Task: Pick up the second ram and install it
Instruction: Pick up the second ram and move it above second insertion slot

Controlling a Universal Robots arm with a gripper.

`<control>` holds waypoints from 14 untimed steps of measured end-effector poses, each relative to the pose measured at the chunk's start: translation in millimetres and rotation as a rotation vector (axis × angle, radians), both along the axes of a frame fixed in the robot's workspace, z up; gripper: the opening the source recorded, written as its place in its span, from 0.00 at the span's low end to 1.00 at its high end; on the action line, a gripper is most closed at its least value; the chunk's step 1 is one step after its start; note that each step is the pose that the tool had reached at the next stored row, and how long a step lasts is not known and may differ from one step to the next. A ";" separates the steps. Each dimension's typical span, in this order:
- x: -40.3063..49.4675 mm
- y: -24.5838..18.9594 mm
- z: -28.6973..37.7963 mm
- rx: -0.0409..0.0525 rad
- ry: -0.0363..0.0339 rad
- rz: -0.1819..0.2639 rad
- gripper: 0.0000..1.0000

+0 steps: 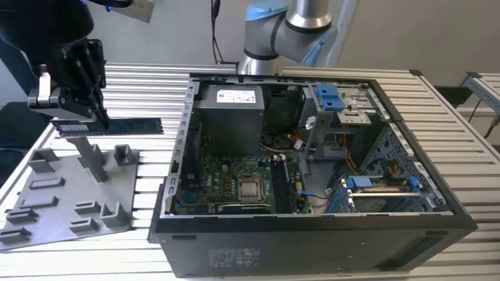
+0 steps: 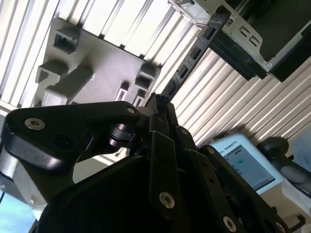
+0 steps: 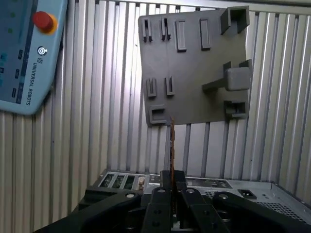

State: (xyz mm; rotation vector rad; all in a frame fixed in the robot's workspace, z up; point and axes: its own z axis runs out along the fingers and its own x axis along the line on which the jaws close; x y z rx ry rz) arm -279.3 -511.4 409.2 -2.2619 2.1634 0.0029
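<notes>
The second ram (image 1: 134, 126) is a long dark green-blue stick held level in the air above the grey holder tray (image 1: 55, 202), at the exterior view's left. My black gripper (image 1: 100, 119) is shut on it near its middle, with a white label showing on the end beyond the fingers. In both wrist views the ram shows edge-on, a thin strip (image 3: 171, 141) (image 2: 194, 53) running out from between the closed fingertips of the gripper (image 3: 172, 178) (image 2: 158, 106). The holder tray (image 3: 194, 63) (image 2: 97, 63) lies beneath it.
The open computer case (image 1: 312, 175) lies on the slatted table, at the exterior view's right of the tray. Its motherboard (image 1: 234, 181) faces up, with a power supply (image 1: 230, 114) and blue-latched drive bays (image 1: 329, 98). A teach pendant (image 3: 24, 58) rests on the table.
</notes>
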 end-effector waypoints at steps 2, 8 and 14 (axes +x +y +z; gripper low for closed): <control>3.7 0.5 0.0 0.0000 0.0000 -0.003 0.14; 16.7 1.7 -0.1 0.0001 -0.0001 -0.005 0.14; 33.0 2.6 0.0 0.0000 0.0000 -0.006 0.14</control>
